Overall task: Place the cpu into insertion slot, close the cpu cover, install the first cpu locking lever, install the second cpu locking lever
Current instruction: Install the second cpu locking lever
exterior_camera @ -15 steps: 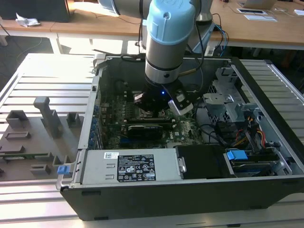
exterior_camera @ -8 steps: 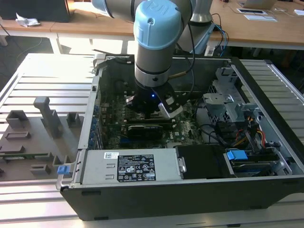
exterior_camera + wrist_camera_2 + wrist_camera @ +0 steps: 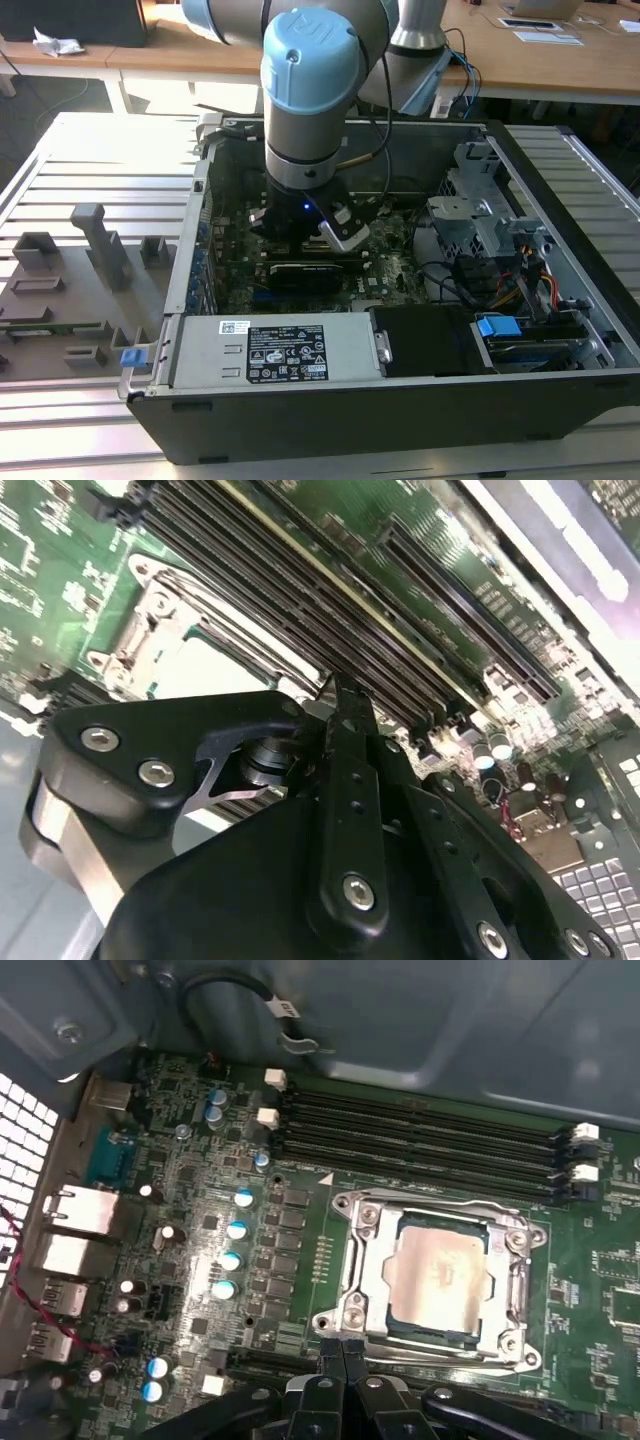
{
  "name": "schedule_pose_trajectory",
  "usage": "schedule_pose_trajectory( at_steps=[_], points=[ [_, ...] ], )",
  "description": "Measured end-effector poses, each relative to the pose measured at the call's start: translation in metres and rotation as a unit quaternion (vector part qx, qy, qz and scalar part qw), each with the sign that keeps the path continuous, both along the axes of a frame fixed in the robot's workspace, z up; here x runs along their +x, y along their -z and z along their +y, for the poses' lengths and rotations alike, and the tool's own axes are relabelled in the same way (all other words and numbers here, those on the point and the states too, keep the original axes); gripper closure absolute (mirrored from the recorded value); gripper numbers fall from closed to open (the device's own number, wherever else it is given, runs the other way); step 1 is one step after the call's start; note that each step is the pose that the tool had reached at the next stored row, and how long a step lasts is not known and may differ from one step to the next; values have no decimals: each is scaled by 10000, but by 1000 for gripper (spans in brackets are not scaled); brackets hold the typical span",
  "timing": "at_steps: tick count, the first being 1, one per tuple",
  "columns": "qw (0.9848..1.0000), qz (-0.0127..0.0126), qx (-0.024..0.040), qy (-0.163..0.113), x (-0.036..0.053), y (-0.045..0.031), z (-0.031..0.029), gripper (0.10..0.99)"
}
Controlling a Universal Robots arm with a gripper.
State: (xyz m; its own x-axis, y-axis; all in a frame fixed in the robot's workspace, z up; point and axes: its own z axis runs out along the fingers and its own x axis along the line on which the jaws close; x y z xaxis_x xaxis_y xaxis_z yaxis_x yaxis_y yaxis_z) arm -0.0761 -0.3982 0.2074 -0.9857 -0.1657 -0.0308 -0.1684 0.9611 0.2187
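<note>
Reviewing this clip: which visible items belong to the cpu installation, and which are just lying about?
Belongs to the job:
cpu, seated in the insertion slot
cpu cover, closed over it
gripper, fingers together beside the slot

Lying about:
memory slots
power supply
grey fixture tray

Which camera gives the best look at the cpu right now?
The first wrist view: the cpu faces the camera, unobstructed, seated in its socket. The second wrist view catches it obliquely, partly behind the gripper.

Slatted metal table (image 3: 90, 150), wooden desks (image 3: 560, 60) behind (sunlit)
</note>
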Motion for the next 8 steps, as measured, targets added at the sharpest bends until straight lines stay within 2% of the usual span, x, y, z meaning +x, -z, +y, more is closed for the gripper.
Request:
schedule_pose_trajectory(
  at_steps=[4, 8],
  points=[
    [10000, 1, -1, 0, -64, 25, -1, 980],
    [10000, 1, -1, 0, -79, 46, -1, 980]
  ],
)
